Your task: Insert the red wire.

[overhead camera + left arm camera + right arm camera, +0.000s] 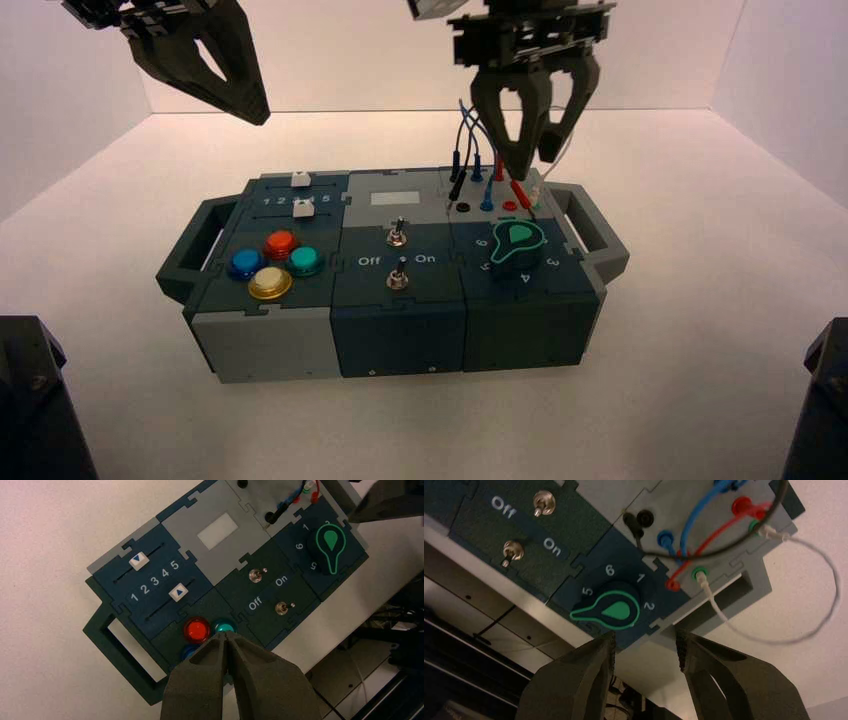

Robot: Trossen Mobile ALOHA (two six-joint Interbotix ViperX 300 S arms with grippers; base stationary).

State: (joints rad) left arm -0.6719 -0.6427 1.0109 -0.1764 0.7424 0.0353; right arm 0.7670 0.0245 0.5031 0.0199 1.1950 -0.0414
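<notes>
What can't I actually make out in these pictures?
- Overhead view: whether the red wire's near plug is seated; it leans there, and the right gripper hangs close by.
- Right wrist view: the middle of the red wire, where the blurred black wire crosses it.
- Left wrist view: the yellow button, hidden behind the left gripper.
- Left wrist view: the grey socket panel's far part, cut off by the top edge.

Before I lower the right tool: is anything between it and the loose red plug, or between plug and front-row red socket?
Nothing visible blocks the right tool from the loose red plug. At the socket, the white wire and blue wire crowd in and might snag. The left tool waits by the buttons.
</notes>
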